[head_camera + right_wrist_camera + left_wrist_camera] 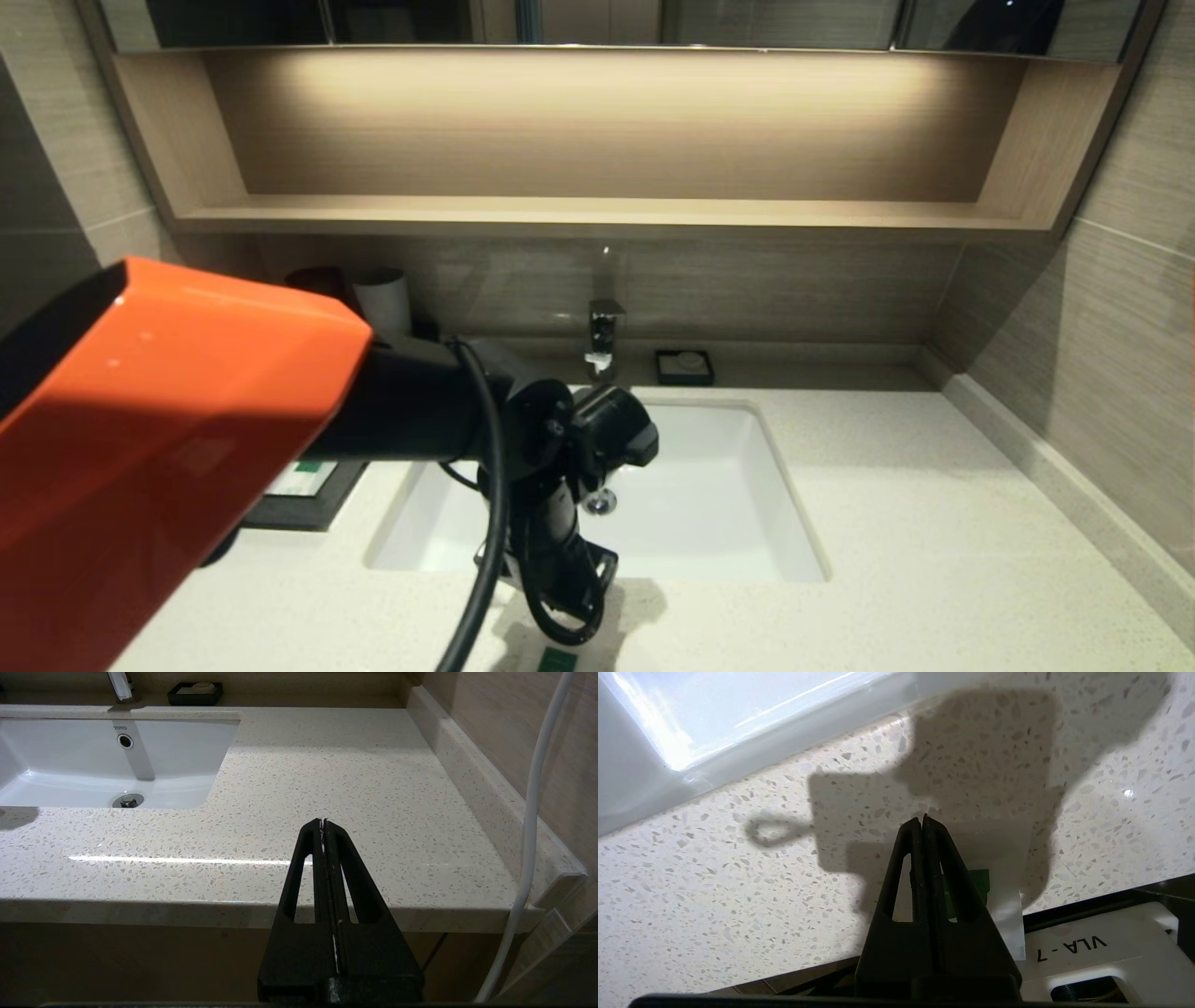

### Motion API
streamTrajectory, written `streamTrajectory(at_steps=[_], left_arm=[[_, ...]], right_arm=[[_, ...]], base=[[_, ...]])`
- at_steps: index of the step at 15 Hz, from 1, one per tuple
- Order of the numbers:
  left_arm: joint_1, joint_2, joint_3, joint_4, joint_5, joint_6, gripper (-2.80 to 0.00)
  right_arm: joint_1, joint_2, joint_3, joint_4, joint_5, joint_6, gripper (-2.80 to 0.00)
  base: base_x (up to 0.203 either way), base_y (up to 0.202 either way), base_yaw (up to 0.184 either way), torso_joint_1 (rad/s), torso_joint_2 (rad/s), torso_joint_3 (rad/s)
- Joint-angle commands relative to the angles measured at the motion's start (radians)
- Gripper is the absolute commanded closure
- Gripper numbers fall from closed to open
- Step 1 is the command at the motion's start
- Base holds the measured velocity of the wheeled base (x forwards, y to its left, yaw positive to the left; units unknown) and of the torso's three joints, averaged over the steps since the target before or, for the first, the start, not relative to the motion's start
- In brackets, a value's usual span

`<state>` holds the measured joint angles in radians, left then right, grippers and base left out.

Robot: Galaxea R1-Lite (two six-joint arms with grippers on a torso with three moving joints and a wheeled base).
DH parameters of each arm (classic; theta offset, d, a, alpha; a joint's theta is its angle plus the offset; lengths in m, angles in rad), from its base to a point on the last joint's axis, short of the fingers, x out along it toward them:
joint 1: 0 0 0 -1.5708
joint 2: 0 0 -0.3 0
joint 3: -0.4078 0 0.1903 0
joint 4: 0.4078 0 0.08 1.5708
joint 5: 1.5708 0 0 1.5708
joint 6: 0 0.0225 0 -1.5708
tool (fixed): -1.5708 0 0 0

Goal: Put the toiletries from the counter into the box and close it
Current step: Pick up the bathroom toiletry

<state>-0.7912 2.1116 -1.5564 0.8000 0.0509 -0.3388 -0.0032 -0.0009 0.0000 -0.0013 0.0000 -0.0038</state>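
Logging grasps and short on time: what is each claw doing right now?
Left claw: closed, empty, above a packet with a green label, at the counter in front of the sink.
Right claw: closed, empty, parked.

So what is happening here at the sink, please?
The robot's left gripper is down at the front edge of the counter, just before the white sink. Its jaws are shut, empty, above a plastic-wrapped packet with a green label. The black box sits left of the sink, mostly hidden behind the arm. The right gripper is parked, shut, off the counter's front edge.
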Motion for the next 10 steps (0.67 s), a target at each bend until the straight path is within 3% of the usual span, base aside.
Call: streamTrajectory(at_steps=[1, 6, 10], left_arm=[[0.026, -0.024, -0.024, 0.005, 0.006, -0.017, 0.00], [0.028, -0.084, -0.037, 0.024, 0.013, -0.061, 0.00], [0.025, -0.130, -0.034, 0.191, 0.006, -0.091, 0.00]], right_arm=[[0.000, 0.001, 0.002, 0.000, 0.000, -0.001, 0.00], [0.000, 0.001, 0.002, 0.000, 0.001, -0.001, 0.00], [0.000, 0.001, 0.002, 0.000, 0.000, -0.001, 0.00]], base=[[0.000, 0.000, 0.000, 0.000, 0.00, 0.000], [0.000, 0.000, 0.000, 0.000, 0.00, 0.000], [0.000, 0.000, 0.000, 0.000, 0.00, 0.000]])
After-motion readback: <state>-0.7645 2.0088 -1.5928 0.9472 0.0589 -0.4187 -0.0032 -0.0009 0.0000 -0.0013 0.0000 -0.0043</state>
